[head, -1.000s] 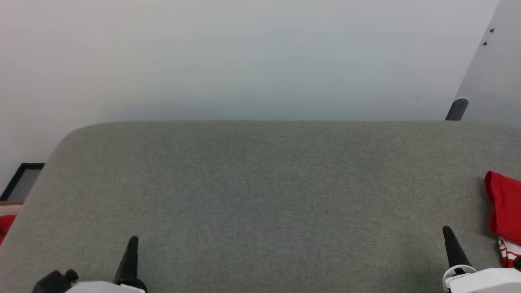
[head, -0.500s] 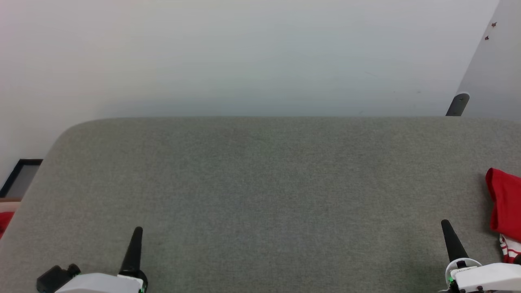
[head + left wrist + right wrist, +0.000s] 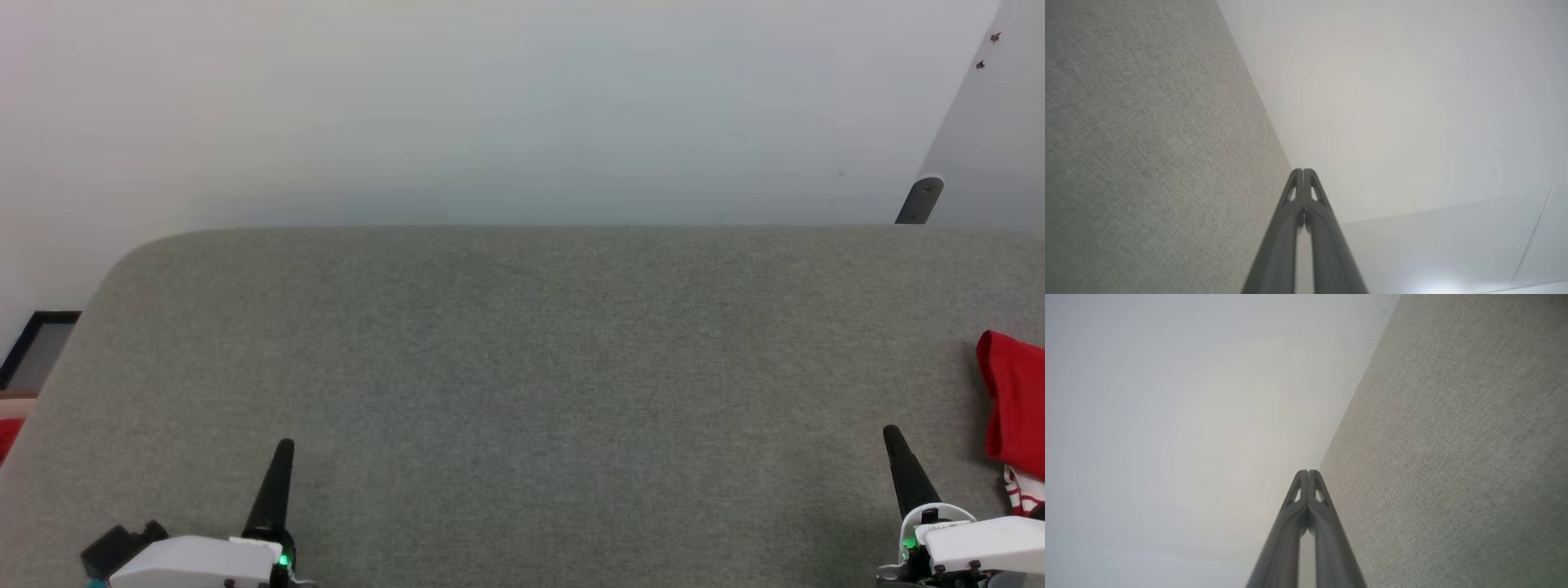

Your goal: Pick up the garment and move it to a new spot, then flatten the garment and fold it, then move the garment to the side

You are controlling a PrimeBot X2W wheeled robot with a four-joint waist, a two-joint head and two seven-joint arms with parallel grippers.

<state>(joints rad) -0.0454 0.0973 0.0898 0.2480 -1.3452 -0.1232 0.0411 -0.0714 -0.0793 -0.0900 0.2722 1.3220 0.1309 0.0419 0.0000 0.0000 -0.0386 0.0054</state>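
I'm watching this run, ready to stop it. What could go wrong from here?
1. The garment is cut off by the head view's right edge, so a grasp may be poorly aimed.
2. The right gripper has its fingers shut; reaching without opening them would likely just push the garment aside.

One grey fabric-covered bench carries one red garment, the single piece of clothing counted on it. Two grippers are counted, the left gripper and the right gripper, each with two dark fingers, four in all. Beyond the bench: one dark post, one dark-framed panel and two small marks on one pale wall.
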